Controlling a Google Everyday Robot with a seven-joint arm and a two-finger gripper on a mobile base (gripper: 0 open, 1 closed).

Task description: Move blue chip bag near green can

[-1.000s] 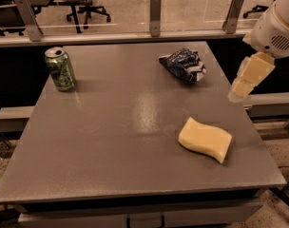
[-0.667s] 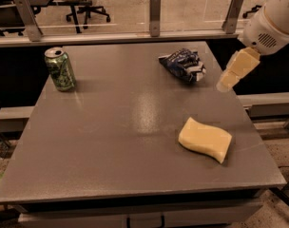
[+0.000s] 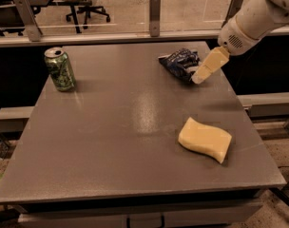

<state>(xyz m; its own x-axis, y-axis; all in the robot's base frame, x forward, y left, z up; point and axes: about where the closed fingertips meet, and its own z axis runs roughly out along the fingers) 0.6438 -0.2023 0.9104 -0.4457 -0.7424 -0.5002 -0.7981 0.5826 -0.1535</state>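
The blue chip bag (image 3: 178, 63) is a crumpled dark-blue foil bag with white markings, lying on the grey table (image 3: 111, 141) at the far right. The green can (image 3: 60, 69) stands upright at the far left of the table, well apart from the bag. My gripper (image 3: 200, 76) comes in from the upper right on a white arm. Its pale fingers point down and left, with the tips right at the bag's right edge.
A pale yellow wavy sponge (image 3: 205, 139) lies on the table's front right. A rail with metal posts (image 3: 155, 15) runs behind the far edge. Office chairs (image 3: 85, 11) stand on the floor beyond. The table's right edge is close to the bag.
The gripper has moved left and slightly down from beyond the table's right edge to the chip bag's right side. The bag, can and sponge have not moved.
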